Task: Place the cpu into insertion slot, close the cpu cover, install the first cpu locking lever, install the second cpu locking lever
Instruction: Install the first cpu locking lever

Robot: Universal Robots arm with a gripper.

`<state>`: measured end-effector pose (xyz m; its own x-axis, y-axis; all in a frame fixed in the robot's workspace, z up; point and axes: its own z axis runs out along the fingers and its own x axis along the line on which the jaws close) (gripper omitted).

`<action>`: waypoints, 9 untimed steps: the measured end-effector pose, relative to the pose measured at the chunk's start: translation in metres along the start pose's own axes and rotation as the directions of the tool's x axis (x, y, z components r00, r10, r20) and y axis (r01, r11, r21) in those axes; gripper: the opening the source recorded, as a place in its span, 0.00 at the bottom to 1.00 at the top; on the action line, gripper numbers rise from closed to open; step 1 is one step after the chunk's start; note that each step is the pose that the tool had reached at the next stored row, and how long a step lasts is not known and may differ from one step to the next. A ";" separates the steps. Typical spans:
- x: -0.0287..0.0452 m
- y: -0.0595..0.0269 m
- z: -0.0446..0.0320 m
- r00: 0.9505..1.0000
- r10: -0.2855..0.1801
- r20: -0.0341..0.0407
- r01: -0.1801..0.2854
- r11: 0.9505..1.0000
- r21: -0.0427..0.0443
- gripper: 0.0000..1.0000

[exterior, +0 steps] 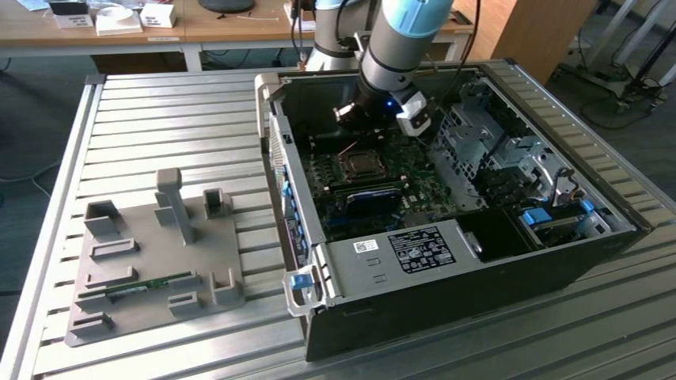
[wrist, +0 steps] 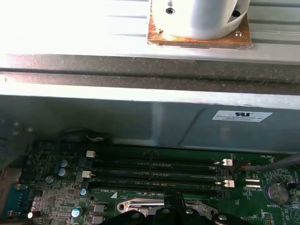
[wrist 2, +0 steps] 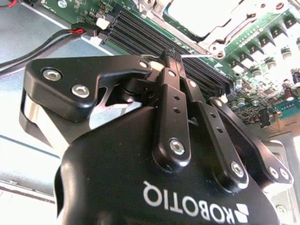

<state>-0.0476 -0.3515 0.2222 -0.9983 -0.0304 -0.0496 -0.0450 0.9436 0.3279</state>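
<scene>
Your gripper (wrist 2: 171, 56), closed with nothing visibly held, hovers near the seated cpu (wrist 2: 194, 18): latching step, I'd judge, demanding precise aim.

In the second wrist view I saw white lettering (wrist 2: 187, 208) across the black body of the gripper (wrist 2: 170, 56). In the first wrist view a white sticker (wrist: 241, 115) with dark print sat on the computer case's (wrist: 117, 123) grey inner wall. The tiny white markings (wrist: 112, 191) on the motherboard (wrist: 243, 207) were beyond reading. In the exterior view a black label (exterior: 423, 248) with white print and a small white tag (exterior: 366, 245) sat on a grey metal bracket (exterior: 354, 273).
</scene>
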 end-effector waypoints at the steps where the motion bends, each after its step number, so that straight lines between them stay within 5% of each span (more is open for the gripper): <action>1: 0.0001 0.0000 0.0000 1.000 0.000 0.000 0.000 1.000 0.000 0.11; 9: 0.0002 0.0000 0.0000 1.000 0.000 0.001 0.000 1.000 0.000 0.11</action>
<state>-0.0477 -0.3515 0.2221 -0.9983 -0.0304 -0.0502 -0.0452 0.9436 0.3279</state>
